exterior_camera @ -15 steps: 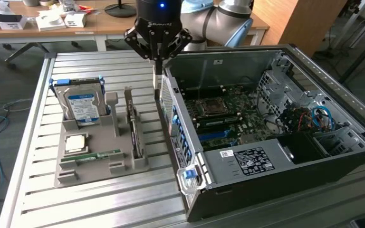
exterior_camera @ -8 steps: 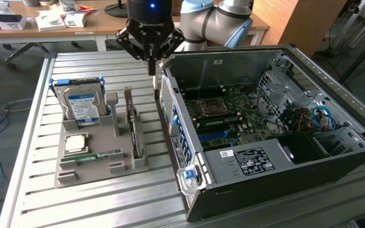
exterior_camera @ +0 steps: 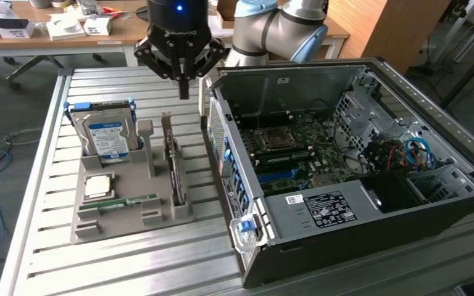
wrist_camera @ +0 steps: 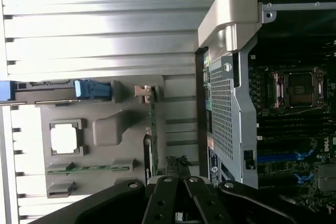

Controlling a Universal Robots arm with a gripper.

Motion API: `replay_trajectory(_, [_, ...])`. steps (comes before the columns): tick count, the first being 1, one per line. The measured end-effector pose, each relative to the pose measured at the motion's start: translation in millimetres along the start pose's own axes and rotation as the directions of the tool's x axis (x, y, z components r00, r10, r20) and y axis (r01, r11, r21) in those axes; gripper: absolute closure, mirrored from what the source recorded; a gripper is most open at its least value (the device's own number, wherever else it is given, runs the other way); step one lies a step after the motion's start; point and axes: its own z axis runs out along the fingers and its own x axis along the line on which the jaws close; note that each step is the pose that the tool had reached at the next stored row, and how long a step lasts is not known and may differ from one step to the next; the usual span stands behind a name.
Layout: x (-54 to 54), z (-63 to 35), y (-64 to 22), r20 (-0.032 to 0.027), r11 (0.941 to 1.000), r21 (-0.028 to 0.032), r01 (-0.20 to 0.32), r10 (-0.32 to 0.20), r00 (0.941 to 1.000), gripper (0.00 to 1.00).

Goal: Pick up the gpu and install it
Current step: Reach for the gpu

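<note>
The gpu [exterior_camera: 173,165] is a thin dark card standing on edge in a slot of the grey holder [exterior_camera: 142,213], its metal bracket at the far end. My gripper [exterior_camera: 184,91] hangs above the gap between the card and the computer case, fingers shut together with nothing between them. In the wrist view the gpu [wrist_camera: 152,129] appears edge-on as a narrow green-brown strip, and the gripper [wrist_camera: 177,176] points down near its one end. The open computer case [exterior_camera: 385,203] lies on its side at the exterior view's right, its motherboard [exterior_camera: 295,151] exposed.
The holder also carries a silver hard drive [exterior_camera: 105,132] with a blue-white label, a square processor [exterior_camera: 99,185] and a green memory stick [exterior_camera: 130,201]. The case's perforated rear wall [wrist_camera: 223,114] stands close beside the gpu. A slatted metal table [exterior_camera: 130,265] lies underneath.
</note>
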Motion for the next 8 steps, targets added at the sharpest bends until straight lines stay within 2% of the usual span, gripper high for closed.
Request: replay_trajectory(8, [13.6, 0.5, -1.0, 0.0, 1.0, -0.0001, 0.0, 0.0, 1.0, 0.89])
